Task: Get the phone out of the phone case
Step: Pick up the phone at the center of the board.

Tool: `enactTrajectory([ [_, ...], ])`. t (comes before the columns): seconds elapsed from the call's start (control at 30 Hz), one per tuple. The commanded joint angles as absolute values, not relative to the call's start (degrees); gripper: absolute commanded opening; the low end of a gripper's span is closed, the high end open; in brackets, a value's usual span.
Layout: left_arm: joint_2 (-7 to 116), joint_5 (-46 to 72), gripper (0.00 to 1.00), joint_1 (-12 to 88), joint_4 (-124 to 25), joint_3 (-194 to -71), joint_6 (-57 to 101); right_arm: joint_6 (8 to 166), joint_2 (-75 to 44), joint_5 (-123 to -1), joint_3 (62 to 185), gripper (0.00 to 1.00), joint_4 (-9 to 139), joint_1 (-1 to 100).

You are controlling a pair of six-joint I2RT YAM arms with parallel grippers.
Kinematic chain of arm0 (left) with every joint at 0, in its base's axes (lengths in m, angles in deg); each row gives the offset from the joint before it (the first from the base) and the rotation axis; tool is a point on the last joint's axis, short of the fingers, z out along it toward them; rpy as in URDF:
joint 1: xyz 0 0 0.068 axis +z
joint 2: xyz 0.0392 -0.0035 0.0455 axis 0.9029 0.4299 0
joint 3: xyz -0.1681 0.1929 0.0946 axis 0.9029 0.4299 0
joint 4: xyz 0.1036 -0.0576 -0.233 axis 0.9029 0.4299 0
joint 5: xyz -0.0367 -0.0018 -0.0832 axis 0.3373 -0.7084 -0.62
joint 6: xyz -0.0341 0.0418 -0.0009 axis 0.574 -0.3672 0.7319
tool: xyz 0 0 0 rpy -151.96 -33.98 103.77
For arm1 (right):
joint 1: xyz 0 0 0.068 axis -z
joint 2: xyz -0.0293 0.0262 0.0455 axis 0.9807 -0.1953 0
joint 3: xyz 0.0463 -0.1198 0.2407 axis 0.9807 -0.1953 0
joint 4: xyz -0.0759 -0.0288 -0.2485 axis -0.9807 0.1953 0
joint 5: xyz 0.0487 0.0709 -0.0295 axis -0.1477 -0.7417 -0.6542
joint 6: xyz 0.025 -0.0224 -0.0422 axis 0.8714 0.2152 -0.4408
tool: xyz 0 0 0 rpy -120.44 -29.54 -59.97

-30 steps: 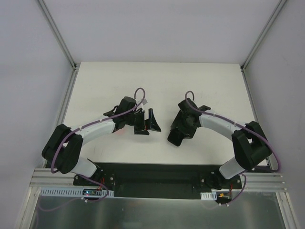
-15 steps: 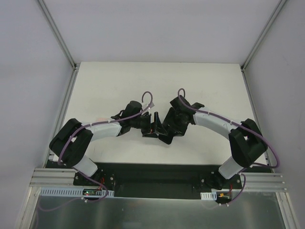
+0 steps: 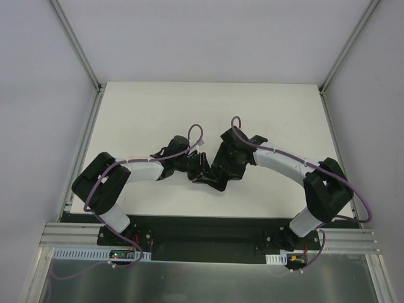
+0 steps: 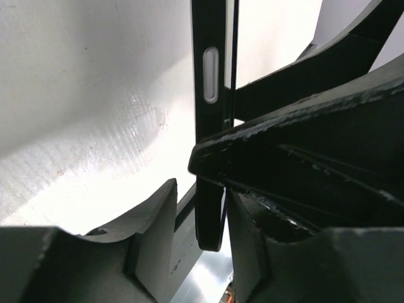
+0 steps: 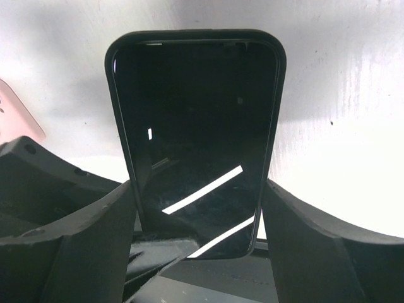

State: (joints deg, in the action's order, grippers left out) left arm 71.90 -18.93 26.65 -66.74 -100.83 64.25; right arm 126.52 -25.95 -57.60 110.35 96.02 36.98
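The black phone (image 5: 196, 126) sits in its black phone case (image 5: 113, 95), screen facing the right wrist camera. My right gripper (image 5: 199, 208) is shut across the case's two long sides and holds it roughly flat above the table. In the top view the phone (image 3: 221, 165) hangs between both grippers. The left wrist view shows the case's side edge (image 4: 208, 126) with its pale button (image 4: 211, 74). My left gripper (image 4: 202, 221) straddles the case's lower corner, with a gap still showing beside the left finger (image 4: 154, 227). My left gripper (image 3: 202, 170) meets the right gripper (image 3: 222, 169) mid-table.
A pale pink object (image 5: 16, 113) lies on the white table (image 3: 208, 107) to the left, mostly hidden under my left arm (image 3: 136, 169). Aluminium posts (image 3: 85, 63) and grey walls bound the table on three sides.
My left arm swung right to the phone and its jaws narrowed around the case's corner. My right arm carried the phone leftward and up to meet it.
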Motion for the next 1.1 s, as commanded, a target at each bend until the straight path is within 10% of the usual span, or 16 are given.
enactTrajectory([
  [0.0,71.8,-19.4,0.29,26.5,-71.4,-101.7,65.6,126.1,-24.1,-56.8,113.2,0.5,97.2,35.4],
  [0.13,72.1,-20.6,0.0,26.5,-73.0,-101.6,66.2,124.9,-23.6,-56.4,113.5,0.56,97.4,35.2],
  [0.3,69.2,-21.9,0.0,26.8,-73.4,-101.0,65.8,119.7,-20.8,-49.8,116.5,1.0,105.6,35.5],
  [0.73,56.6,-35.3,0.0,27.8,-77.4,-98.4,59.4,102.0,-0.4,-42.7,112.1,0.99,108.7,40.6],
  [1.07,54.2,-45.8,0.0,28.1,-81.7,-104.6,60.6,110.2,17.8,-87.5,90.6,0.61,74.7,63.4],
])
